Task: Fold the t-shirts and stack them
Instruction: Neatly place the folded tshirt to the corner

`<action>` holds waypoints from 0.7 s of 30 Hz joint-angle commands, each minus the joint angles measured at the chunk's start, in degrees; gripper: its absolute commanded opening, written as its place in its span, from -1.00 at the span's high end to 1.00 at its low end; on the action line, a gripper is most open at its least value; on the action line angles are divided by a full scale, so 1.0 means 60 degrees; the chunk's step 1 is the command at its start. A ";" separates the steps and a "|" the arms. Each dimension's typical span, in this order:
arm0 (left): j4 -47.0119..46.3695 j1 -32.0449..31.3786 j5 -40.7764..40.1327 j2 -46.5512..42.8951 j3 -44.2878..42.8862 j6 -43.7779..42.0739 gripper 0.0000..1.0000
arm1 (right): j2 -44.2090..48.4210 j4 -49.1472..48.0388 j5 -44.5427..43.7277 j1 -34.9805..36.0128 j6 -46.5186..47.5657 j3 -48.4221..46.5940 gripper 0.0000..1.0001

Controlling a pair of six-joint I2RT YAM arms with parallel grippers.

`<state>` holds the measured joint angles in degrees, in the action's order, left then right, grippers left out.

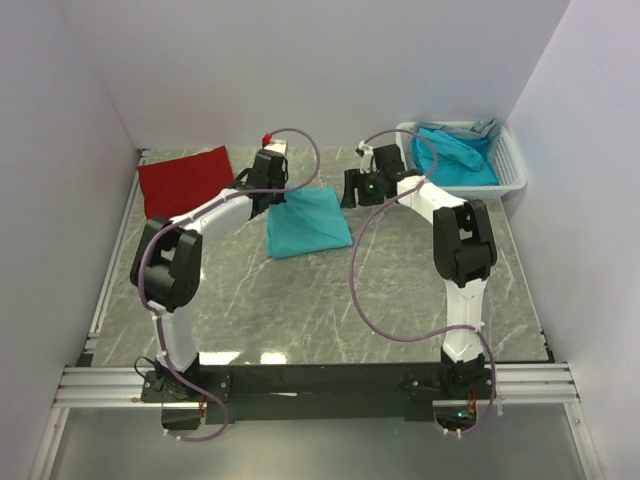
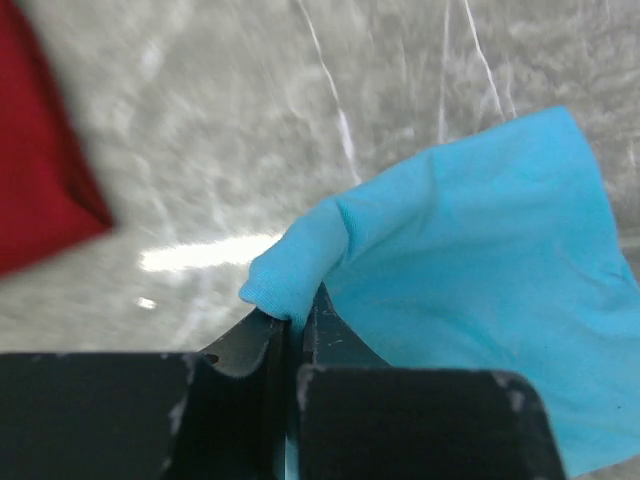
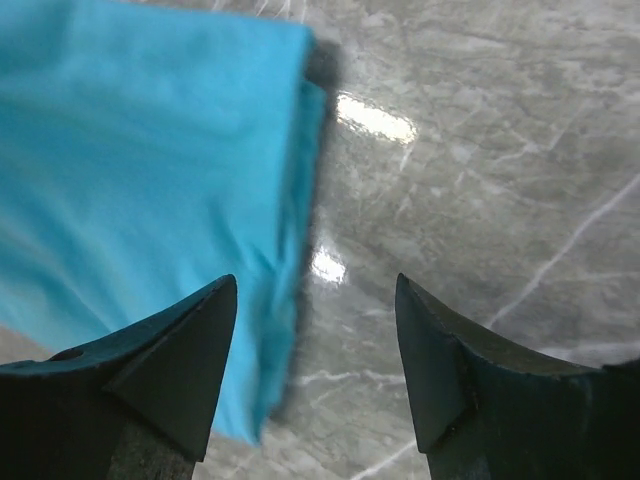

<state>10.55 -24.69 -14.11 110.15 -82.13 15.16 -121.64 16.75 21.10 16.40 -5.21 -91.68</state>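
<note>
Red t-shirt point(image 1: 185, 178): we see it folded flat at about 10 o'clock on the marble table point(image 1: 330, 300), well apart from the other cloth. The left wrist view shows only a blurred red edge point(image 2: 40, 170) at its 9 o'clock.

Left gripper point(image 1: 271, 196): from above we cannot see how its jaws stand. Its own camera shows them point(image 2: 295, 325) pressed together on a bunched corner of cloth.

Turquoise t-shirt point(image 1: 308, 222): from above it is a folded square just past the table's centre, toward 12 o'clock, with its 10 o'clock corner at the left gripper. The left wrist view shows that corner point(image 2: 290, 275) raised off the marble, and the rest point(image 2: 480, 280) spreading away toward 3 o'clock.

Right gripper point(image 1: 351, 188): it is just beside the shirt's 2 o'clock corner. Its wrist view shows the fingers wide apart point(image 3: 315, 290) with nothing between them, and the folded edge point(image 3: 150, 180) lying at 10 o'clock below them.

White basket point(image 1: 512, 170): at 2 o'clock on the table and visible only from above, it holds more crumpled turquoise shirts point(image 1: 455, 155).
</note>
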 commanded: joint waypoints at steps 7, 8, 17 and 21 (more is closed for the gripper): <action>-0.2033 -0.0002 -0.2465 -0.1029 0.0665 -0.4135 0.99 | 0.2094 -0.0828 0.1812 -0.0742 0.0078 0.1040 -0.44; -0.2181 -0.0002 -0.2584 -0.1014 0.0694 -0.4413 0.99 | 0.2124 -0.0887 0.1887 -0.0756 0.0049 0.1172 -0.44; -0.3822 0.0042 -0.4342 -0.0268 0.0330 -0.7183 0.99 | 0.2213 -0.0976 0.2664 -0.0947 -0.0083 0.1393 -0.46; -0.4364 0.0174 -0.4591 0.0360 -0.0125 -0.8221 0.99 | 0.2169 -0.1020 0.2942 -0.1034 -0.0171 0.1452 -0.47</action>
<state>-8.64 -24.36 -37.54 110.02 -78.94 -26.24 -110.15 12.75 35.77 11.07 -5.54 -83.00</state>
